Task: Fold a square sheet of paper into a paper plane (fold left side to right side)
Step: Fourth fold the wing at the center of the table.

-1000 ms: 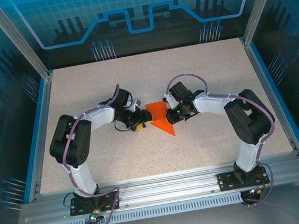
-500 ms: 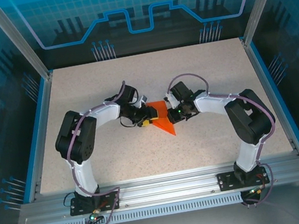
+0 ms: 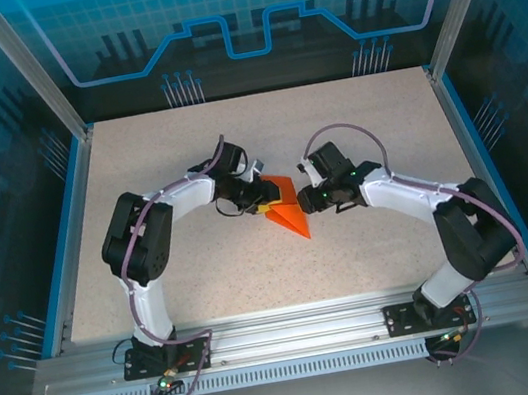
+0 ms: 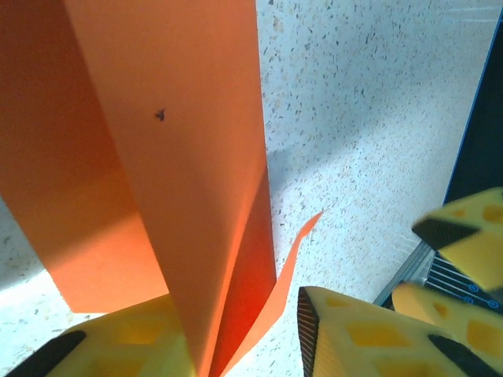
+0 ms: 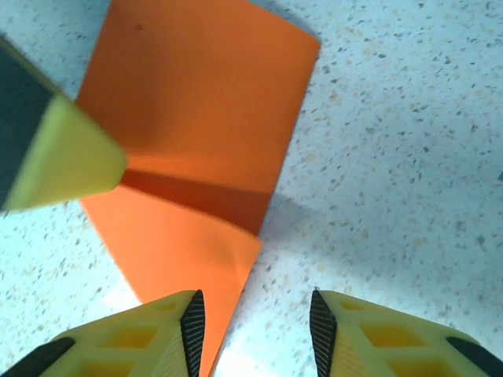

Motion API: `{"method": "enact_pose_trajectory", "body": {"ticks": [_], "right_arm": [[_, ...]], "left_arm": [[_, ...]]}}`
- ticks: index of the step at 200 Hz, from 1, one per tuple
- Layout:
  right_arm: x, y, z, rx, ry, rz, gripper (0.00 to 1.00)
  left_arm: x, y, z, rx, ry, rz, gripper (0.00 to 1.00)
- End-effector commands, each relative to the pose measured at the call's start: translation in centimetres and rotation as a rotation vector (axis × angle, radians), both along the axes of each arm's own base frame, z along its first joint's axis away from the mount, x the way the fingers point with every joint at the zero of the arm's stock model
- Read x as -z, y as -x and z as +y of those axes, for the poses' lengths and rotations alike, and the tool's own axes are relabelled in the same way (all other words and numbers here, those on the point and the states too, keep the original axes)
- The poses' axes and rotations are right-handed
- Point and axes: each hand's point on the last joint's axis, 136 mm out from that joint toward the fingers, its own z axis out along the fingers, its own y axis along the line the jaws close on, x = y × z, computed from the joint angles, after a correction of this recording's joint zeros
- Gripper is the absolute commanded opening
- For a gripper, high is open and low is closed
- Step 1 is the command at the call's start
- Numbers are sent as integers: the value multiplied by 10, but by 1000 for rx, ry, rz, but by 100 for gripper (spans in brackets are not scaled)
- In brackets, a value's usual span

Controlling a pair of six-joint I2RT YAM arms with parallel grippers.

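**Item 1. Your left pincer** [image 4: 236, 302]: jaws apart, not clamped. A raised flap of the orange paper [image 3: 284, 210] stands in the gap. It leans against the finger [image 4: 118, 342] on the left of the wrist view, and the other finger is clear of it. From your right wrist, one left-pincer fingertip [image 5: 63, 149] sits at the paper's crease.

**Item 2. Your right pincer** [image 5: 253, 297]: jaws apart, holding nothing. The paper's narrow end runs down just beside one finger, and speckled surface shows in the gap.

**Item 3. Orange paper:** lies near the middle of the worktop [image 3: 363, 120], between the two pincers. It is folded into a tapering wedge.
- Long axis: runs far to near, leaning toward your right.
- Broad end: on the far side.
- Point: faces the near edge, slightly right.
- One flap stands lifted along a crease, and the rest lies flat.

**Item 4. Worktop:** pale, speckled, blue-edged.
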Motion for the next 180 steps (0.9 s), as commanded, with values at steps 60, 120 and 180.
{"method": "enact_pose_trajectory", "body": {"ticks": [60, 120, 180], "right_arm": [[31, 39, 37, -92, 71, -27, 44], [40, 29, 47, -97, 103, -20, 42], [48, 29, 47, -102, 127, 8, 26]], "left_arm": [[-14, -4, -7, -24, 18, 40, 28], [-16, -5, -8, -27, 15, 48, 27], [-19, -5, -7, -23, 5, 36, 30]]}}
